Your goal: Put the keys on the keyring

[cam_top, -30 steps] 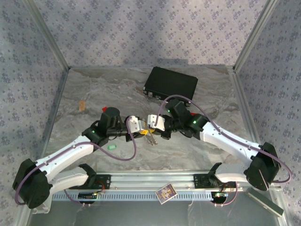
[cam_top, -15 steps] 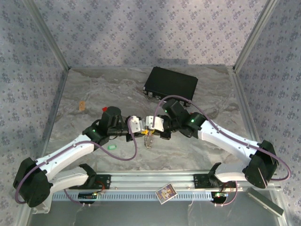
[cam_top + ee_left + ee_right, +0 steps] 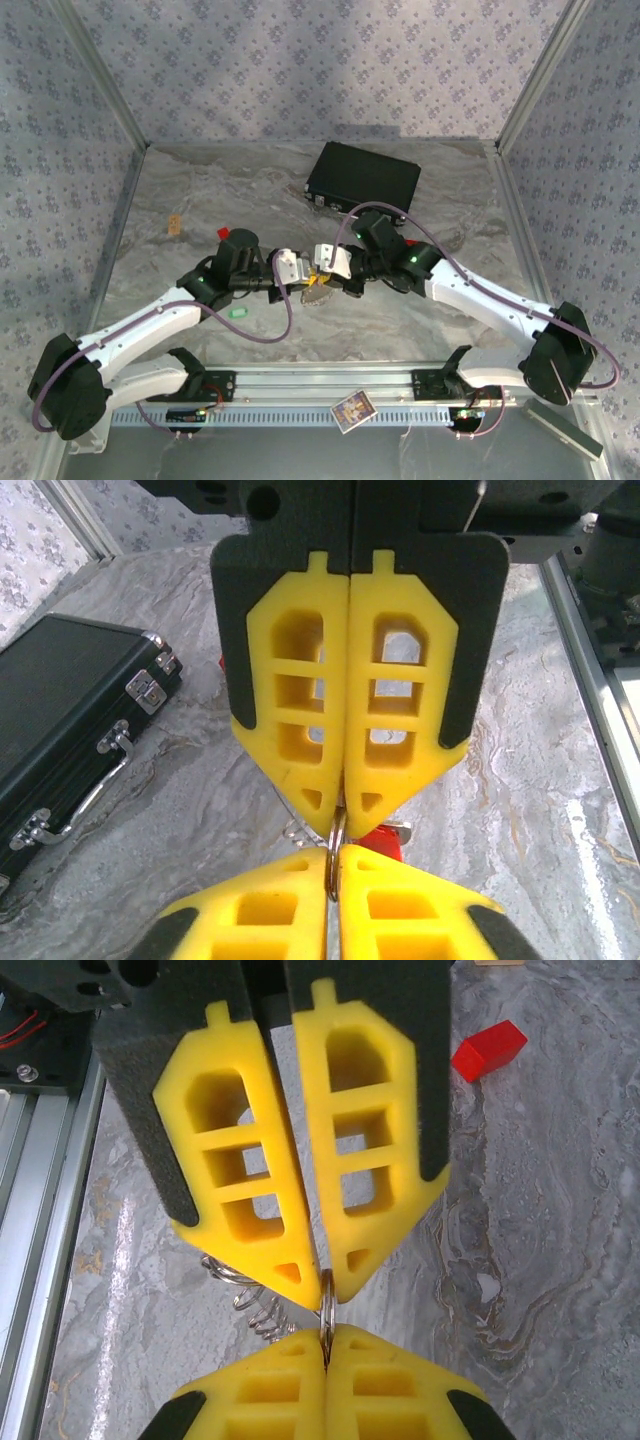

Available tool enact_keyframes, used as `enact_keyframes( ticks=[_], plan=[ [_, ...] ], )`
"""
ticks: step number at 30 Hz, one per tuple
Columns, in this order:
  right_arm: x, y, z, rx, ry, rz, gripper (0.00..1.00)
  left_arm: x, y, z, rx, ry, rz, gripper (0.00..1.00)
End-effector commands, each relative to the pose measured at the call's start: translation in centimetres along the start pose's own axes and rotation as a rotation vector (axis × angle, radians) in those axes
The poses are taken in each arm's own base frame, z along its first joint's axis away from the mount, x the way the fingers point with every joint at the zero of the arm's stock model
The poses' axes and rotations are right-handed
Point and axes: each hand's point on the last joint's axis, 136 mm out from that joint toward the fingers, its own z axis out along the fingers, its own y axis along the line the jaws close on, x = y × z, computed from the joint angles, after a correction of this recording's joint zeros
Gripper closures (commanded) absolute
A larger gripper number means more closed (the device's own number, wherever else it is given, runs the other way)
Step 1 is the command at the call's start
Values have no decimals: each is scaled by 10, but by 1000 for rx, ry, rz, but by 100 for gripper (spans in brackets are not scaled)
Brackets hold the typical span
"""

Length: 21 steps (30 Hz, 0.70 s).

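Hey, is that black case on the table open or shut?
Shut. The black case lies flat with its lid down, and the silvery latches along its front edge sit folded against it.

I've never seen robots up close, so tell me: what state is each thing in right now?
Left yellow-fingered gripper: shut on the thin silvery metal keyring.
Right yellow-fingered gripper: shut on the keyring.
Keyring: pinched between both grippers.
Black rectangular case: closed.
Tiny green object: lying loose on the table.

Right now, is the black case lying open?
No, the black case has its lid down flat, with its silver latches on the side.
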Motion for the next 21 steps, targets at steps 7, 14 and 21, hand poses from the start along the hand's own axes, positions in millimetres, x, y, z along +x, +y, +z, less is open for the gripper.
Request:
enact_keyframes(
  ticks=[7, 14, 21],
  plan=[
    [-23, 2, -10, -5, -109, -22, 100, -2, -1, 5, 20, -7, 14, 88],
    [-25, 1, -8, -6, -122, -23, 100, -3, -2, 6, 33, -9, 20, 93],
    [-17, 0, -14, 10, -133, 14, 80, -10, -3, 1, 23, -54, 30, 100]
  ],
)
